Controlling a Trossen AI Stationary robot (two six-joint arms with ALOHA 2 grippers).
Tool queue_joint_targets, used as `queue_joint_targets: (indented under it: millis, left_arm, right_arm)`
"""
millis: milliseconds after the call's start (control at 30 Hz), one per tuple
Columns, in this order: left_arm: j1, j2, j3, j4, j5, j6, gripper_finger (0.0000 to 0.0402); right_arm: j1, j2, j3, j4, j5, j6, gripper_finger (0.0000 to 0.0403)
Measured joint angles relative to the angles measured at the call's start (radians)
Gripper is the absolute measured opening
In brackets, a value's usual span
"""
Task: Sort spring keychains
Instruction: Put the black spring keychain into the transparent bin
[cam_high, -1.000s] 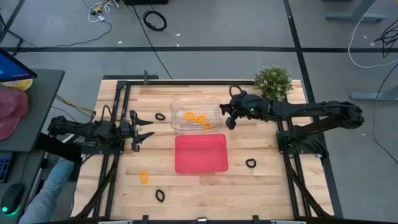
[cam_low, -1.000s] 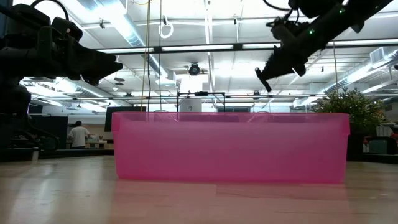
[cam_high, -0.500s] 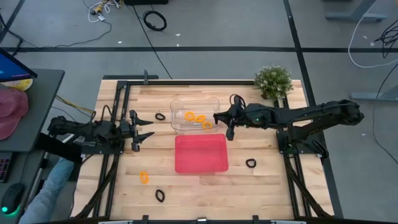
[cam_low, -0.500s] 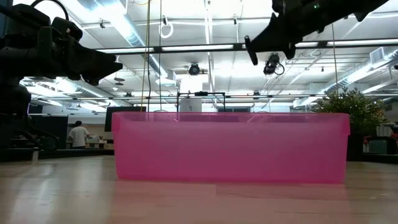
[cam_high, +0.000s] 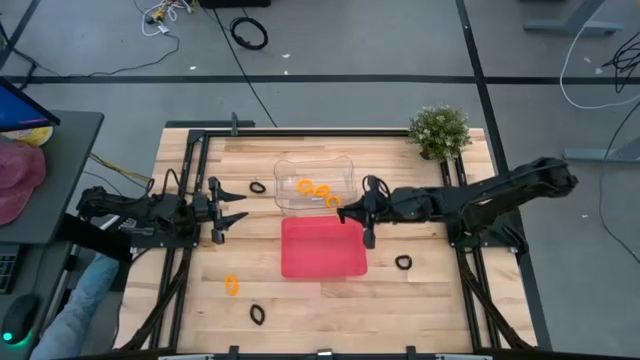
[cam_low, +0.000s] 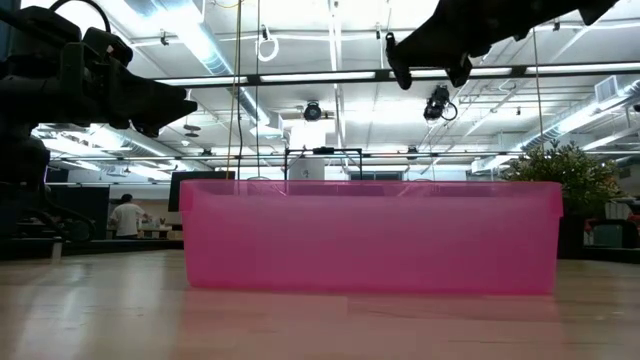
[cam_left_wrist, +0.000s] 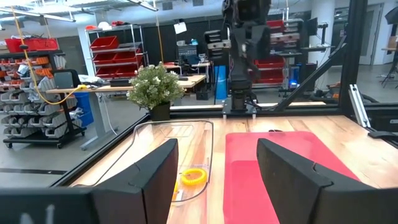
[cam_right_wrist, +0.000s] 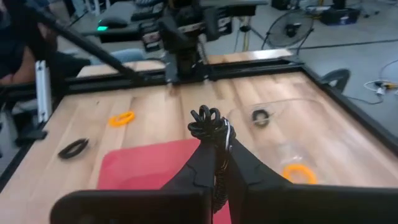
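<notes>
Operator: Since one second ago, we are swinging the right gripper (cam_high: 366, 212) away from the plant (cam_high: 440, 130) side and out toward the red tray (cam_high: 322, 262). What is it carrying?

Technician: We are clamping its fingers tight on a black spring keychain (cam_right_wrist: 209, 121), which is sticking up between the tips. We are holding it at the tray's far right corner because black pieces appear destined for the red tray, which looks empty.

Operator: And the orange ones?

Technician: We are seeing orange keychains (cam_high: 317, 190) lying in the clear tray (cam_high: 283, 168) just behind. Others are waiting loose on the table: an orange one (cam_high: 232, 286), plus black ones (cam_high: 403, 262) (cam_high: 257, 314) (cam_high: 258, 187).

Operator: Left arm?

Technician: We are parking the left gripper (cam_high: 232, 213) at the table's left side, fingers spread and holding nothing.
</notes>
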Motion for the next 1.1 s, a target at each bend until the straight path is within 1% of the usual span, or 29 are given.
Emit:
queue_joint_targets:
  millis: [300,467,867,1100]
  left_arm:
    - [0.0,0.0,0.0,0.0,0.0,0.0,0.0222]
    - [0.0,0.0,0.0,0.0,0.0,0.0,0.0222]
    - [0.0,0.0,0.0,0.0,0.0,0.0,0.0222]
    - [0.0,0.0,0.0,0.0,0.0,0.0,0.0222]
  right_arm:
    - [0.096,0.039,0.0,0.02,0.0,0.022,0.001]
    - [0.124,0.064,0.0,0.019,0.0,0.037,0.001]
    - [0.102,0.07,0.0,0.012,0.0,0.026,0.003]
    - [0.091,0.07,0.0,0.002,0.0,0.06,0.0043]
